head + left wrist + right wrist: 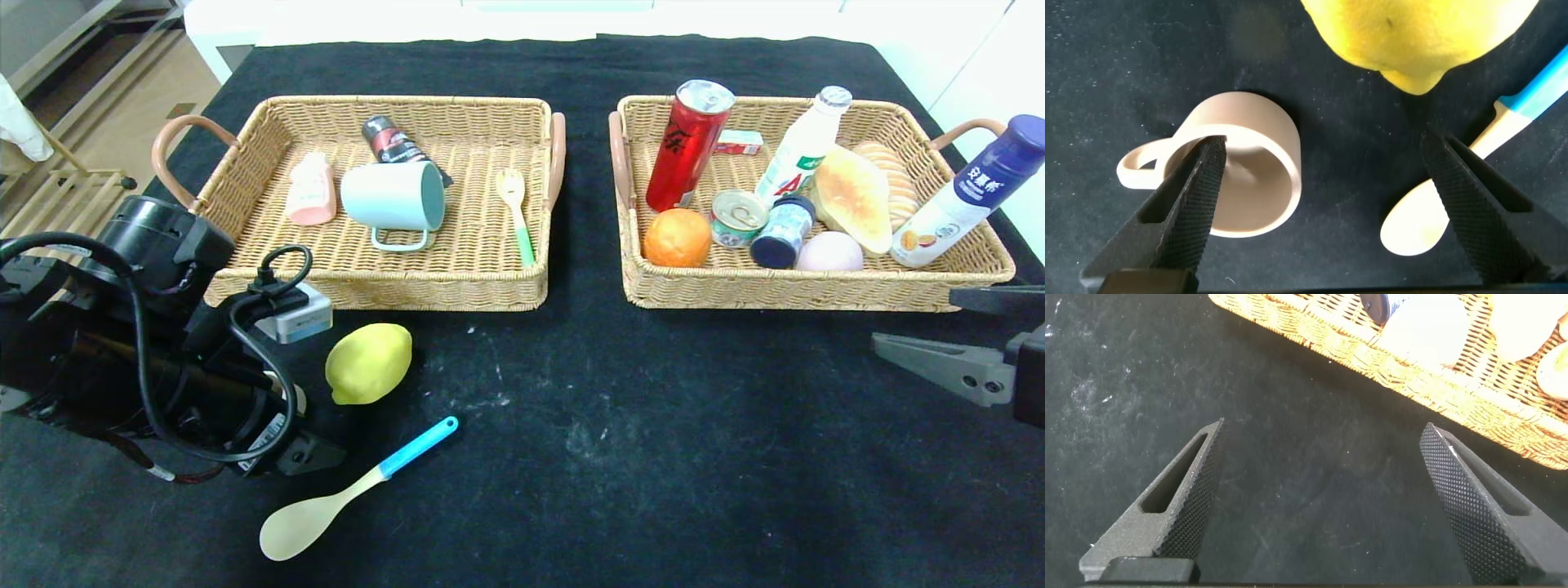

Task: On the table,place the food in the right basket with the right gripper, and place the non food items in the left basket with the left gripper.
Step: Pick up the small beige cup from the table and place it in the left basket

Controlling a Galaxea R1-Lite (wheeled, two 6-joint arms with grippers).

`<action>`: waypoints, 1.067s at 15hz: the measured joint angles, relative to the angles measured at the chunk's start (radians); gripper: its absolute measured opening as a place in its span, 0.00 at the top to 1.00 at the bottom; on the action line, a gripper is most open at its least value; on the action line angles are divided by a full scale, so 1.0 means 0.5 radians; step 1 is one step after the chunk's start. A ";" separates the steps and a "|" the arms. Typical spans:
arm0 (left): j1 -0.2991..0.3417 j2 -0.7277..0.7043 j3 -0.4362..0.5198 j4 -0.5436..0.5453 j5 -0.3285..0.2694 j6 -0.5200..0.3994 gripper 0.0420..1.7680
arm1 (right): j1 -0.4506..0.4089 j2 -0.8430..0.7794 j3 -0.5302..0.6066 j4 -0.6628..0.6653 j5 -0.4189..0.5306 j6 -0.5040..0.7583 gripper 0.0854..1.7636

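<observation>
A beige cup (1245, 175) lies on its side on the black table; in the head view my left arm (163, 327) hides it. A yellow lemon (369, 363) lies beside the arm and also shows in the left wrist view (1421, 33). A beige spoon with a blue handle (351, 488) lies in front of the lemon, its bowl in the left wrist view (1413, 224). My left gripper (1324, 147) is open, low over the table, with one finger (1196, 196) in front of the cup's mouth and the other over the spoon. My right gripper (1323, 429) is open and empty over bare table near the right basket (816, 290).
The left basket (375, 290) holds a mint mug, a pink bottle, a dark tube and a fork. The right basket holds a red can, bottles, a tin, an orange, bread and other food. Its front wall shows in the right wrist view (1388, 363).
</observation>
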 joint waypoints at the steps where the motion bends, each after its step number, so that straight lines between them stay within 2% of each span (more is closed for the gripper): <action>1: 0.000 0.002 0.000 0.000 0.000 -0.001 0.03 | 0.000 0.000 0.000 0.001 0.000 0.000 0.03; 5: 0.000 0.006 0.000 0.000 0.041 -0.001 0.03 | 0.000 0.000 0.001 0.000 0.001 0.001 0.03; 6: 0.000 0.007 0.000 0.000 0.044 0.000 0.08 | 0.000 0.000 0.003 0.000 0.000 0.000 0.03; 9: 0.000 0.007 0.000 0.003 0.046 0.000 0.36 | 0.000 0.001 0.004 0.000 0.000 -0.002 0.03; 13: 0.001 0.007 0.000 0.003 0.045 -0.001 0.60 | 0.000 0.002 0.004 0.001 0.001 -0.003 0.03; 14: 0.001 0.007 0.000 0.005 0.046 -0.001 0.86 | 0.000 0.002 0.004 0.000 0.000 -0.003 0.03; 15: 0.001 0.006 0.001 0.006 0.046 0.000 0.94 | 0.000 0.002 0.004 0.001 0.000 -0.003 0.03; 16: 0.000 0.003 0.005 0.005 0.046 0.000 0.94 | 0.000 0.002 0.004 0.000 0.000 -0.003 0.03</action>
